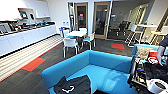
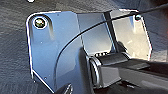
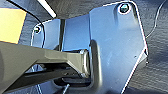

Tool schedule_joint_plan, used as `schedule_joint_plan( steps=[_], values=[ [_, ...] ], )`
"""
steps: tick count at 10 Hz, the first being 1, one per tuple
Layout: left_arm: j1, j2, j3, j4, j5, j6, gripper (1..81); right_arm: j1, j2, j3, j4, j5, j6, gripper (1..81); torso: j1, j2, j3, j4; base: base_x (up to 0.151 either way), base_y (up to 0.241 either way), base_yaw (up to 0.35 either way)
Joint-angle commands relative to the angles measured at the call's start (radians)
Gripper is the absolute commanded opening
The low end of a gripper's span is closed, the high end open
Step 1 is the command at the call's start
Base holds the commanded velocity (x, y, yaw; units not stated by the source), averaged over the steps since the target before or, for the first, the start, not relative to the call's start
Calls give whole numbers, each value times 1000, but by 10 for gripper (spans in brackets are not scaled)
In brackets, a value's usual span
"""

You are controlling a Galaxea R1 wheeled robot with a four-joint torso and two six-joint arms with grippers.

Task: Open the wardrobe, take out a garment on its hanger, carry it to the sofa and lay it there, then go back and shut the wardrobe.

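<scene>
Black garment (image 1: 75,86) lying on blue sofa (image 1: 105,72) — cut off at frame edge, fingers' state unreadable

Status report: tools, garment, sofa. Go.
Tools: state cannot be told from the wrist views. Black garment lying on the blue sofa seat, near end. Person's arm and a cluttered cart at sofa's right end.

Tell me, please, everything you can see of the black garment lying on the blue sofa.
The garment is black, limp cloth, spread flat in loose folds on the seat of the sofa, at the seat's left end beside the low curved back. A pale hanger lies on it, showing as a bent light line near its middle. Its lower part is cut off by the picture's bottom edge, so its full length cannot be seen. Nothing but the sofa and the hanger touches it.
</scene>
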Motion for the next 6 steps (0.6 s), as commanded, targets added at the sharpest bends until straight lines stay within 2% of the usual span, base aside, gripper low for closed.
schedule_joint_plan(
  steps=[1,4,6],
  values=[
    [-37,-3,4,-2,49,6,811,18,1,3,-6,-54,-3,811,0,0,0,0,0,0,0],
    [-37,-1,4,12,50,6,811,18,1,2,-6,-54,-4,811,0,0,0,0,0,0,0],
    [-38,-4,4,18,52,4,811,18,-1,2,-6,-54,-4,811,0,0,0,0,0,0,126]
  ],
)
